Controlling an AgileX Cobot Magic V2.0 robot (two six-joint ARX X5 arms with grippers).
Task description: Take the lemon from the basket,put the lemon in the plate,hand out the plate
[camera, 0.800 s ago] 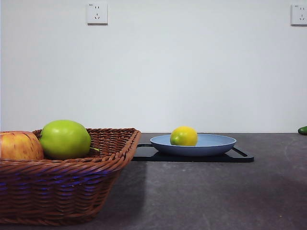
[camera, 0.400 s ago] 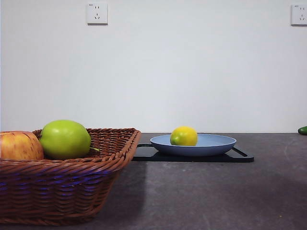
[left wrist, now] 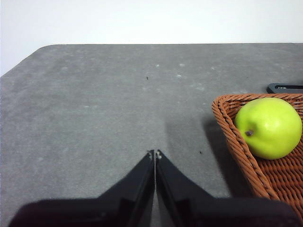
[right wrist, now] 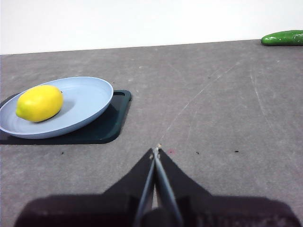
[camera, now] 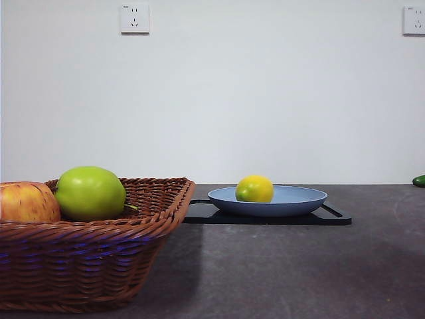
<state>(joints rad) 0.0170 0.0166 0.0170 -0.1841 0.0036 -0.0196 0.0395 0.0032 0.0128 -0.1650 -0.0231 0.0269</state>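
Left tool point(left wrist: 155, 153) and right tool point(right wrist: 155, 150) both clenched, grasping nothing

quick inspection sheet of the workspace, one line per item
surface: dark grey table, lightly scuffed
job's things: lemon lies in the light blue plate; basket holds other fruit
clutter: black tray under the plate; green apple and red-yellow apple in the basket; green vegetable at the far table edge
hands: left hand shut, beside the basket; right hand shut, near the plate
cables: nothing seen
surroundings: white wall, two sockets
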